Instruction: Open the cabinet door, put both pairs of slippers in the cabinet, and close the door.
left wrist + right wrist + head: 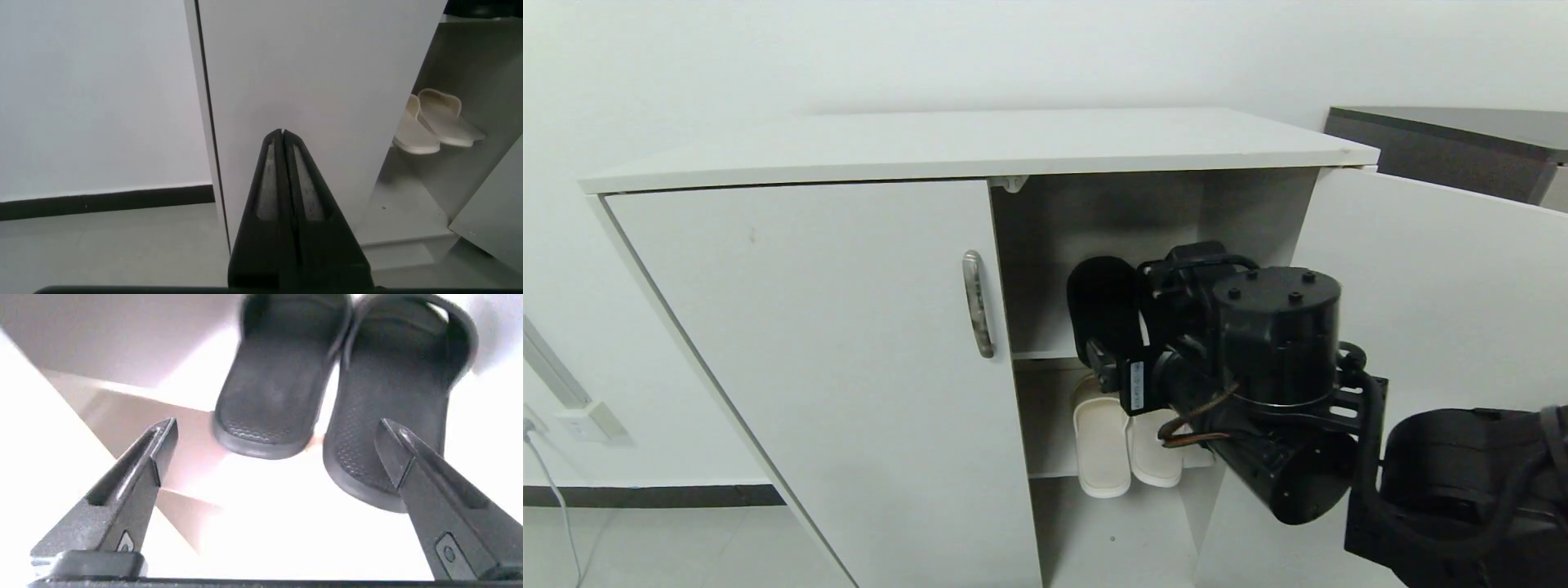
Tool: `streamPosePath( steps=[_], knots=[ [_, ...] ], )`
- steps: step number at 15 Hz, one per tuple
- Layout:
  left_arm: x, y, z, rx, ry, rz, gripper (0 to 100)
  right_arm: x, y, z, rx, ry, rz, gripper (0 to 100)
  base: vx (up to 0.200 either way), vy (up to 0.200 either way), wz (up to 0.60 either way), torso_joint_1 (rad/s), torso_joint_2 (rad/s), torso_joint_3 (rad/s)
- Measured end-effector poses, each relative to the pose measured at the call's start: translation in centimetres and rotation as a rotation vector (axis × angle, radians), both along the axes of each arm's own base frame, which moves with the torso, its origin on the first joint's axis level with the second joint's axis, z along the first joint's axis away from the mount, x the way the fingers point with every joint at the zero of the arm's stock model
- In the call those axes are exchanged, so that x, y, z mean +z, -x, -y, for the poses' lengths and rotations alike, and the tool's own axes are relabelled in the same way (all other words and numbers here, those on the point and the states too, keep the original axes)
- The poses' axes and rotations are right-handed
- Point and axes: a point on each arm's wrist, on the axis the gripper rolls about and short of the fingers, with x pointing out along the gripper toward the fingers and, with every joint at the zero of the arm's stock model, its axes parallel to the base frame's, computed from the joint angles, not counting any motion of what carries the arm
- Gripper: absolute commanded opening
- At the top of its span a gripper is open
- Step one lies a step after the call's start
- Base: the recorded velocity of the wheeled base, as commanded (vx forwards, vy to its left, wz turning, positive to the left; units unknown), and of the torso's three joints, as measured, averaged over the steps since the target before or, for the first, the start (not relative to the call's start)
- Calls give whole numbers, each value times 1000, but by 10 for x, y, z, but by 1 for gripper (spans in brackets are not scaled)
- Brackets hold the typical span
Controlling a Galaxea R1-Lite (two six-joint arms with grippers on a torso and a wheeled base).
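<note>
Head view: the cabinet (980, 147) stood with its right door (1437, 269) swung open. Black slippers (1103, 306) sat on the upper shelf and white slippers (1123, 445) on the shelf below, with the right arm just before the black pair

Left wrist view: the left gripper (282, 143) was pressed together, facing the closed left door (327, 82)

Right wrist view: the right gripper (276, 429) was spread wide, pinching nothing, the black pair just ahead

The slippers looked light, soft and rubbery – a heel edge or strap would suit a pinch. The open door seemed a stiff, light panel – best pushed near its free edge
</note>
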Motion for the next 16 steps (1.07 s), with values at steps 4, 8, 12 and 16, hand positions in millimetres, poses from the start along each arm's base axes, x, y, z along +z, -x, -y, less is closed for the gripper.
streamPosePath(
  steps=[4, 8, 12, 16],
  knots=[
    [0, 0, 0, 1, 0, 0, 0, -2, 8, 10, 10, -7, 6, 0, 0, 0, 0, 0, 0, 0],
    [0, 0, 0, 0, 0, 0, 0, -3, 9, 11, 4, -2, 5, 0, 0, 0, 0, 0, 0, 0],
    [0, 0, 0, 0, 0, 0, 0, -5, 10, 12, 3, 6, 0, 0, 0, 0, 0, 0, 0, 0],
    [0, 0, 0, 0, 0, 0, 0, -10, 11, 13, 6, 18, -10, 0, -200, 0, 0, 4, 4, 0]
  ],
)
